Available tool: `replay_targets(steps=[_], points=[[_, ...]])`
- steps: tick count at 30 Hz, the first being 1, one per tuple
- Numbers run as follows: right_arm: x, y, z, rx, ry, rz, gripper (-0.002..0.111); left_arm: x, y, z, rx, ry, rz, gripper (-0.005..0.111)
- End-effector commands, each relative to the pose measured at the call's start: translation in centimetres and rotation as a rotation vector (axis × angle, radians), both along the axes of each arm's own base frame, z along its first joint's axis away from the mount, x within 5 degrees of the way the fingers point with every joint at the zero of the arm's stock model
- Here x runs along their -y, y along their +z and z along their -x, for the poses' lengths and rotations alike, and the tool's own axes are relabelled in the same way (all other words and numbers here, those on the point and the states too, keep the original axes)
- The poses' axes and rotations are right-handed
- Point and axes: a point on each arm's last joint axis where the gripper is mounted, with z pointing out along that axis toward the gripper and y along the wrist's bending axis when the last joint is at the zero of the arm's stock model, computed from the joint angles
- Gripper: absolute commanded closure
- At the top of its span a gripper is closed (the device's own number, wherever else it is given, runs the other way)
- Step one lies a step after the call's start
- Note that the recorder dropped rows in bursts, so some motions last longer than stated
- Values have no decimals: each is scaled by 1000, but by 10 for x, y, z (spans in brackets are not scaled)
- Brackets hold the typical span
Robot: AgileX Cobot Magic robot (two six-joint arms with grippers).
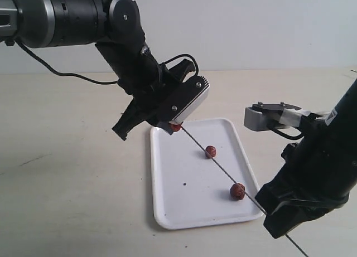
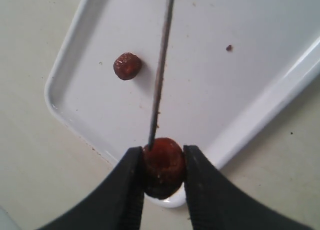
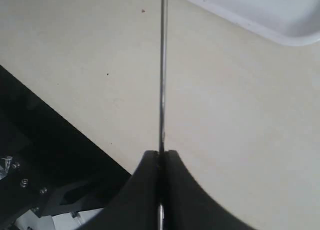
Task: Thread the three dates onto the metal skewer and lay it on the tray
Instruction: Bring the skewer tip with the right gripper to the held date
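On the pale table (image 1: pixel 72 173), between my two arms, the contents are as follows.

1. Tray (image 1: pixel 189 207) (image 2: pixel 225 90) (image 3: pixel 280 15): white, rectangular, with rounded corners and a low rim, lying flat. One small dark speck (image 1: pixel 184 184) (image 2: pixel 229 48) sits on its floor.

2. Metal skewer (image 1: pixel 223 171) (image 2: pixel 160 75) (image 3: pixel 162 80): a thin grey rod, raised off the tray and slanting across it from my left gripper to my right gripper. A short tail sticks out behind my right jaws.

3. First date (image 1: pixel 175 127) (image 2: pixel 162 167): dark reddish-brown and wrinkled, over the tray's far rim. My left gripper (image 1: pixel 174 126) (image 2: pixel 164 155) pinches it, with one black finger pressed on each side. The skewer's tip meets its upper edge. I cannot tell whether the tip has gone in.

4. Second date (image 1: pixel 211 151) (image 2: pixel 127 66): lying on the tray floor just beside the skewer's line, not threaded.

5. Third date (image 1: pixel 237 191): nearer the tray's front edge. In the exterior view the skewer passes over its edge. I cannot tell whether the two touch.

6. Right gripper (image 1: pixel 266 210) (image 3: pixel 160 157): off the tray's near right corner, above the bare table. Its jaws are clamped narrow on the skewer, with no gap beside the rod.
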Motion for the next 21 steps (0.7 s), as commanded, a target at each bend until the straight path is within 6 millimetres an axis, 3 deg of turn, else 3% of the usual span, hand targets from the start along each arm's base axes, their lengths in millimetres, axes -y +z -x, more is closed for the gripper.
replay_targets(steps=[1, 21], points=[[-2, 3, -1, 8, -5, -18, 108, 0, 5, 0, 18, 4, 15, 78], [-4, 0, -3, -20, -4, -35, 108, 0, 5, 0, 20, 6, 19, 78]])
